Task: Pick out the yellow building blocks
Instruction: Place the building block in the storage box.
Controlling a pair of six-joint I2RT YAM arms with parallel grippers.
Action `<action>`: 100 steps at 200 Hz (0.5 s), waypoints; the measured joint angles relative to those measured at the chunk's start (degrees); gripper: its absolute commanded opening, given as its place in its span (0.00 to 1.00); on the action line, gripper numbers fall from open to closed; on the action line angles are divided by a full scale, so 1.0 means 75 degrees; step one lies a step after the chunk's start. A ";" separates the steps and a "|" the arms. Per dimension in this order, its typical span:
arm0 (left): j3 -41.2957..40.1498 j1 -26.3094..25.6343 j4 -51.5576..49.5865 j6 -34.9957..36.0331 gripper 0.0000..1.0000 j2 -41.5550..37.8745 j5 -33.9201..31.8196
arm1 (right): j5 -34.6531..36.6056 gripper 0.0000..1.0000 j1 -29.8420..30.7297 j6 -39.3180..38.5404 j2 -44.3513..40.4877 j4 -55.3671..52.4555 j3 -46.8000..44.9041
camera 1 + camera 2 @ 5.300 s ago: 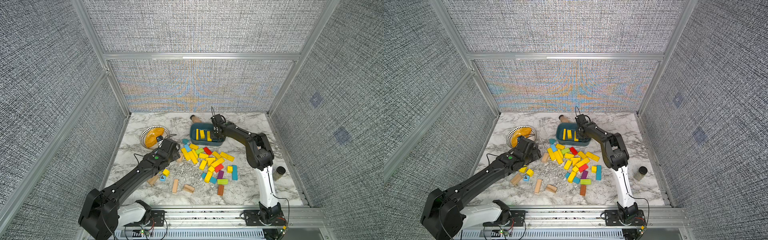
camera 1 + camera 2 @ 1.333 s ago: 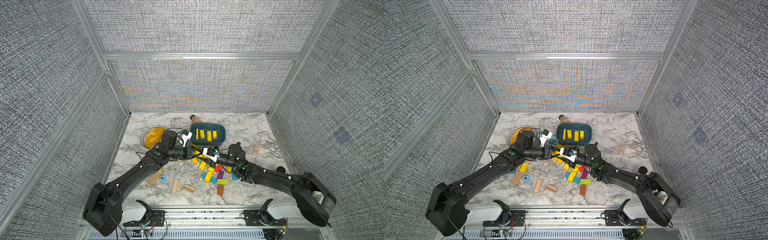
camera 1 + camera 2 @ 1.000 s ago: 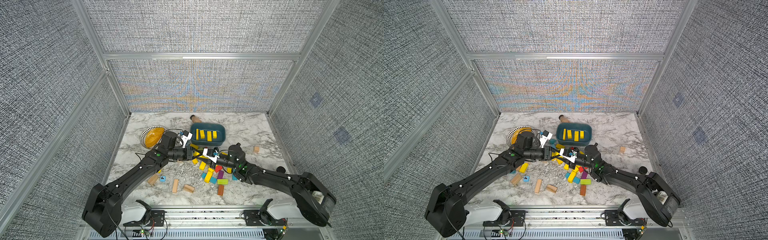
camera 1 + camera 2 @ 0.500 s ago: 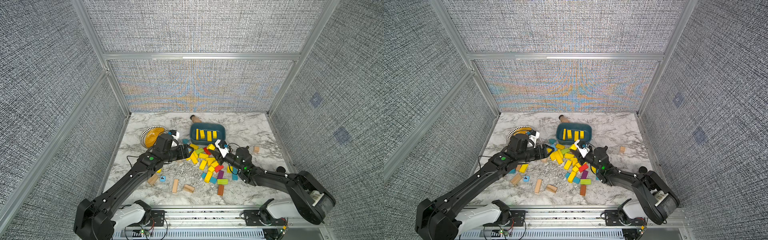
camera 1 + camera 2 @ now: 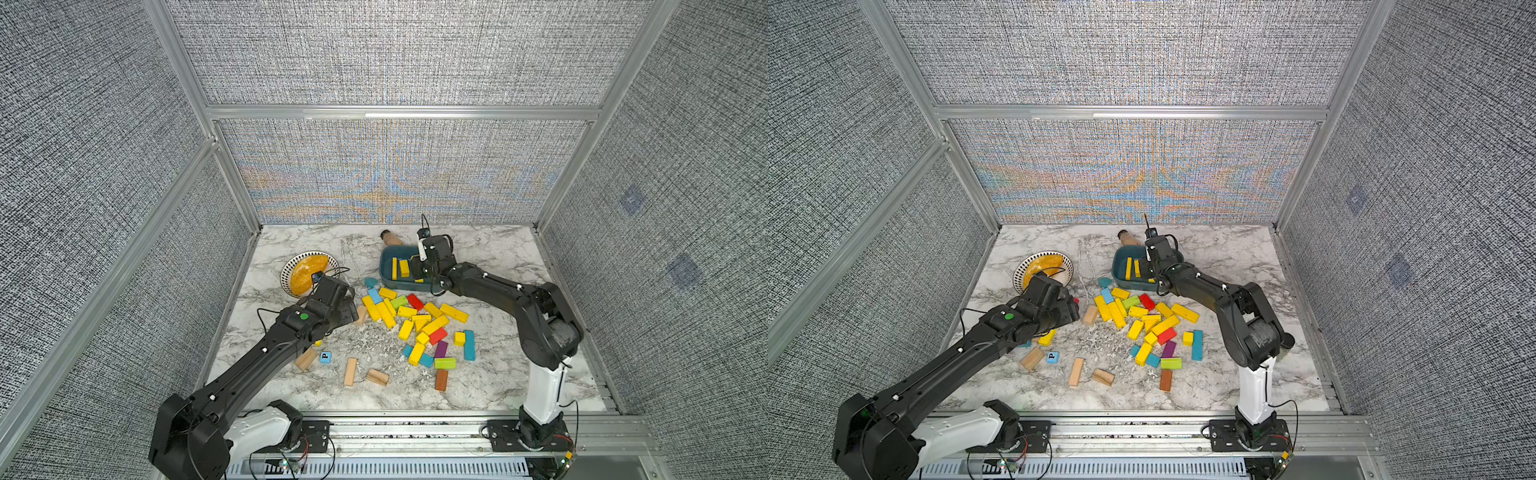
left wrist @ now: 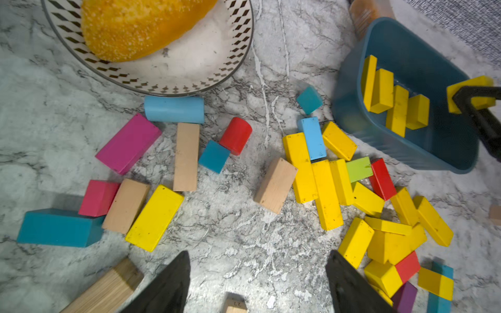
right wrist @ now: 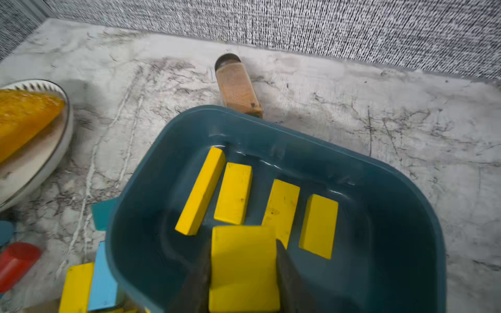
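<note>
Right wrist view has the right gripper (image 7: 242, 257) clamped on a yellow block (image 7: 244, 281), held over the teal bin (image 7: 406, 195). Half a second ago that arm lay low across the pile; it now reaches up and back to the bin. Four yellow building blocks (image 7: 233, 192) lie flat on the bin floor.

The left gripper (image 6: 260, 273) has its jaws wide apart with nothing held between them. A second ago it met the right one above the pile, and it has since drawn back toward the patterned plate (image 6: 206, 57).

Loose yellow blocks (image 5: 415, 322) lie mixed with red, blue, green and purple ones on the marble table (image 5: 498, 382), in front of the bin in both top views. Pale flecks mark the marble near plain wood blocks (image 5: 350, 371). A brown bottle (image 7: 238, 86) lies on its side behind the bin. Grey woven panels (image 5: 374, 54) in aluminium frames wall the cell.
</note>
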 measured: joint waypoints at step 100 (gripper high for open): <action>0.0119 0.0044 -0.0478 0.0242 0.80 0.0367 -0.0408 | -0.0385 0.17 -0.0274 0.0029 0.2090 -0.1408 0.2183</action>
